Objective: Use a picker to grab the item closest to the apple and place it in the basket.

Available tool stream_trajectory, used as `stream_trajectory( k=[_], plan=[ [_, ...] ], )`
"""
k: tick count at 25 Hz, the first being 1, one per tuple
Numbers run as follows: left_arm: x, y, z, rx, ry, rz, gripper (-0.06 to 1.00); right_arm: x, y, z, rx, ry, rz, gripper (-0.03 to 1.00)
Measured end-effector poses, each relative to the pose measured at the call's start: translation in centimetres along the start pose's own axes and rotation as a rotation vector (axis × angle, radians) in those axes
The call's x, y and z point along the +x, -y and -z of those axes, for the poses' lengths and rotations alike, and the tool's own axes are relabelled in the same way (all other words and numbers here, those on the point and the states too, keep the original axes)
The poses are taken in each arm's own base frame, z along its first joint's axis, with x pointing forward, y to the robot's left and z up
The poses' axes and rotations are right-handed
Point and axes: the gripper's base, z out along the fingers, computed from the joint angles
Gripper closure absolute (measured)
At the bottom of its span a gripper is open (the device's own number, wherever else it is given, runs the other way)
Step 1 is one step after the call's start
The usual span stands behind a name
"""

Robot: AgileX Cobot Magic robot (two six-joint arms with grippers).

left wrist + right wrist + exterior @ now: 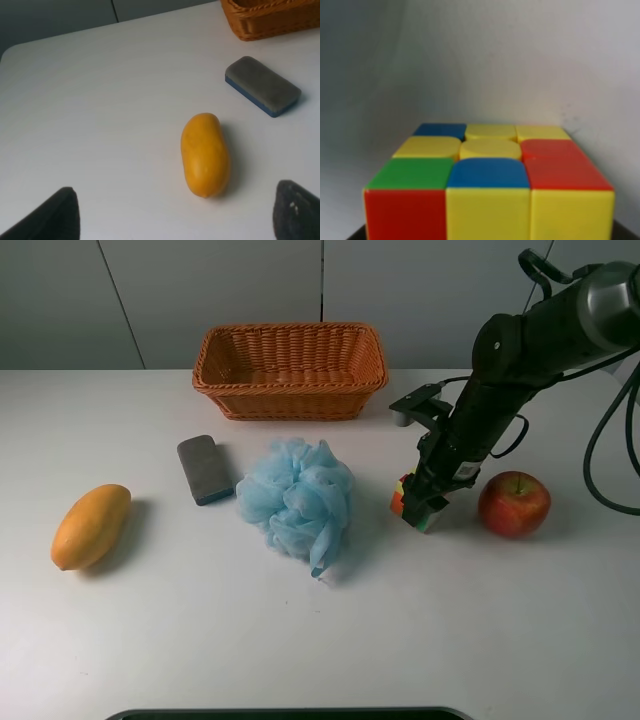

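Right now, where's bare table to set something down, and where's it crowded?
Bare: the wide strip in front of mango, bath pouf and apple; the back-left corner beside the basket. Crowded: between pouf and apple, around the right gripper and cube.

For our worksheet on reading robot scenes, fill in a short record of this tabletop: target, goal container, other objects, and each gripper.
target: Rubik's cube, the item nearest the apple
container: wicker basket at the back, cube not yet inside
others: mango, grey sponge, blue bath pouf
right_arm: right gripper lowered at the Rubik's cube; closure unclear
left_arm: left gripper open, facing the mango
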Motion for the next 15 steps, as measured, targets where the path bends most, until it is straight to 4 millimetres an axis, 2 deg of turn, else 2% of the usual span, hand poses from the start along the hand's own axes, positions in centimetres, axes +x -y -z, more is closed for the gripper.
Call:
stream_trajectory(
  k=[7, 15],
  plan=[
    [0.0, 0.0, 0.0, 0.000, 0.000, 0.000, 0.20, 0.0, -0.1, 0.5, -0.011, -0.015, -0.033, 0.52],
    [0.0, 0.0, 0.0, 0.000, 0.000, 0.000, 0.20, -2.3, 0.3, 6.1, -0.027, -0.104, -0.110, 0.52]
  ],
)
